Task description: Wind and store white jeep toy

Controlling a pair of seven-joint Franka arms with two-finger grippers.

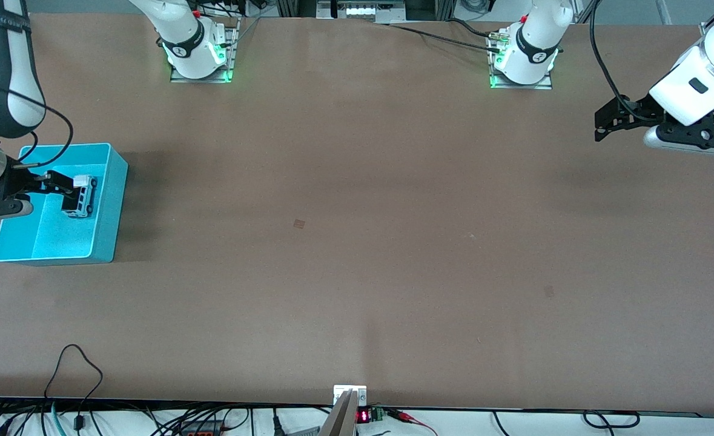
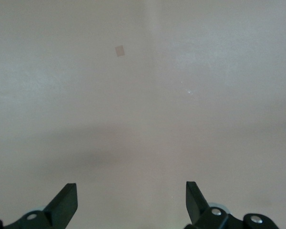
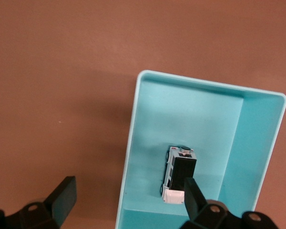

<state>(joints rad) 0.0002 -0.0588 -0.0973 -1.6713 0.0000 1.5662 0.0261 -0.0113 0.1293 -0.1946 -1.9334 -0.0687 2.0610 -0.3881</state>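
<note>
The white jeep toy (image 1: 80, 197) (image 3: 180, 174), with its black roof up, lies on the floor of the turquoise bin (image 1: 108, 206) (image 3: 209, 82) at the right arm's end of the table. My right gripper (image 1: 60, 184) (image 3: 128, 196) hangs open above the bin, holding nothing. One of its fingers (image 3: 193, 193) is just over the jeep's white end, and the bin's side wall lies below the gap between the two. My left gripper (image 1: 602, 121) (image 2: 132, 196) waits open and empty above bare table at the left arm's end.
The two arm bases (image 1: 196, 51) (image 1: 523, 57) stand along the table's edge farthest from the front camera. A small square mark (image 1: 299, 223) (image 2: 119, 50) sits on the brown tabletop near its middle. Cables hang along the edge nearest the camera.
</note>
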